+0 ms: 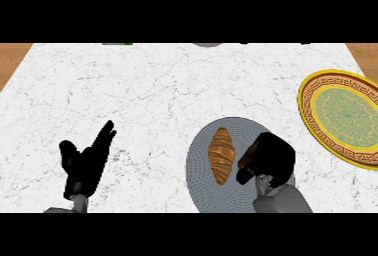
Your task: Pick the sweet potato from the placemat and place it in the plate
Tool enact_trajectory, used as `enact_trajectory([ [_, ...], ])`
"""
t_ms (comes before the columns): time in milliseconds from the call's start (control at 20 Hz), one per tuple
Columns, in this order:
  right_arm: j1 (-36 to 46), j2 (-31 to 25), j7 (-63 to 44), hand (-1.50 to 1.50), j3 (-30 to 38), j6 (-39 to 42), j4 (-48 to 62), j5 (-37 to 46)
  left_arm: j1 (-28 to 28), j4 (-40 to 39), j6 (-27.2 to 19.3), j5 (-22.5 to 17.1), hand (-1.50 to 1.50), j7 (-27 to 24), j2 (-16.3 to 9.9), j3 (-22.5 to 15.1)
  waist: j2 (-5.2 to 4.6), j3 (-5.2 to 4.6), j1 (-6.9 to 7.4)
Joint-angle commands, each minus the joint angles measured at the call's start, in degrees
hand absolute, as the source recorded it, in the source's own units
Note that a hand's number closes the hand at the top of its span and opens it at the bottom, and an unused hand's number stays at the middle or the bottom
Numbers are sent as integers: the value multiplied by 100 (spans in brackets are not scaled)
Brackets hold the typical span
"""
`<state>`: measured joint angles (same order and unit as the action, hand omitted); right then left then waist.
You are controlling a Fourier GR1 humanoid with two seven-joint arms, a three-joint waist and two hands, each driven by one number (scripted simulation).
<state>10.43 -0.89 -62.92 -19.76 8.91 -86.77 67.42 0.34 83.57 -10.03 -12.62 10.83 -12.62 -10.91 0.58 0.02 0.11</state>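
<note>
- The left hand (83, 165) shows at the lower left of the head view, over the white marbled counter (148, 90). Its fingers are straight and point up and a little to the right, the thumb stands apart on the left, and it holds nothing. It rests there, touching none of the other things.
- Right of it, well apart from that hand, lies the grey round placemat (203, 150), seen as a tall oval reaching down to the lower edge of the view.
- On the placemat lies a croissant, an orange-brown, ridged, long shape tapering at both ends. It lies lengthwise, nearly upright in the view, on the left-middle part of the mat. It is on the mat, not in the plate.
- Just to the right of the croissant is the right hand (267, 159), above the right part of the placemat, its grey forearm coming up from the lower edge. The fingers are bent downward and around the sweet potato, just beside the croissant's right flank. They are closed around the sweet potato, which shows brown between thumb and fingers.
- Furthest right, partly cut off by the edge of the view, is the plate (311, 120): a yellow rim, an ornate patterned band and a green middle. It lies apart from the placemat, up and to the right of the right hand.
- Strips of wooden surface (11, 60) show at the top corners beyond the counter.
</note>
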Motion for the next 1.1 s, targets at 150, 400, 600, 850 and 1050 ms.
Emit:
enact_trajectory([
  [150, -734, -122, 1289, 150, -1359, -293, -1190, 60, 173, -99, 43, 64, 0, -9, 124, -83, -10, 1, -57],
  [400, -917, -312, 2294, 150, -2190, -1373, -2313, 193, 214, -185, 143, -28, 0, -112, 25, 98, 10, 4, -107],
  [600, -1287, -711, 2316, 150, -2010, -2088, -3125, 607, 53, -262, 245, -96, 0, -80, -26, 242, -32, 0, -118],
  [850, -1862, -822, 2260, 150, -1436, -2912, -3837, 347, 271, -106, 250, 3, 0, -80, 76, 76, -47, 4, -87],
  [1050, -2196, -915, 2563, 150, -822, -3642, -3516, -380, 157, -247, 550, -183, 0, -98, -103, 335, -68, 6, -40],
])
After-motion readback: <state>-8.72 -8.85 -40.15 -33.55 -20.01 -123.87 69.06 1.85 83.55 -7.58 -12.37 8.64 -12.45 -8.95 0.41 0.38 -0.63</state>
